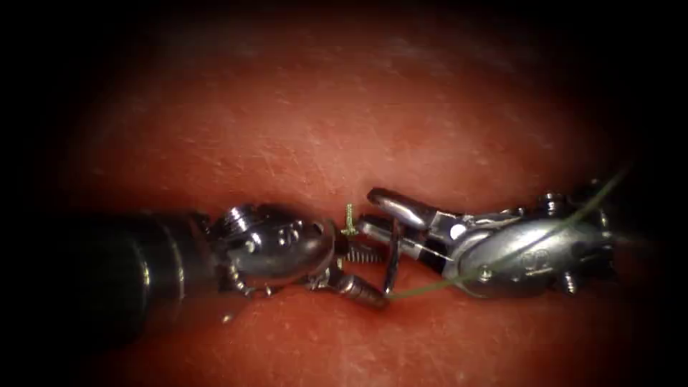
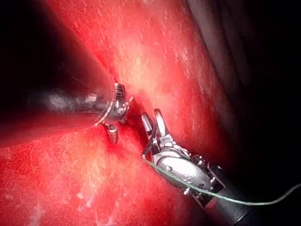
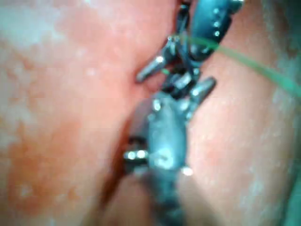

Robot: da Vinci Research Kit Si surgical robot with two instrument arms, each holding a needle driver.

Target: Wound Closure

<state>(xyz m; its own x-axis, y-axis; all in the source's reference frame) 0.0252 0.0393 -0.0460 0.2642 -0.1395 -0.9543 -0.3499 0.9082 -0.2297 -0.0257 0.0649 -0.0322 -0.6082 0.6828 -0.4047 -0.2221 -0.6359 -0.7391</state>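
At tissue [image 1: 344,107] centre | needle [image 1: 393,261] is stood upright between left tool [image 1: 356,266] and right tool [image 1: 368,209] | both jaw pairs are spread, nothing is gripped | right tool is judged nearer | entry into tissue cannot be told

Red tissue [image 1: 301,122] as bed, green thread [image 1: 430,285] lying across it

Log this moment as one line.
left tool open, empty | right tool open, grip on needle unclear | needle upright between both tools, whether in tissue unclear | thread trails right
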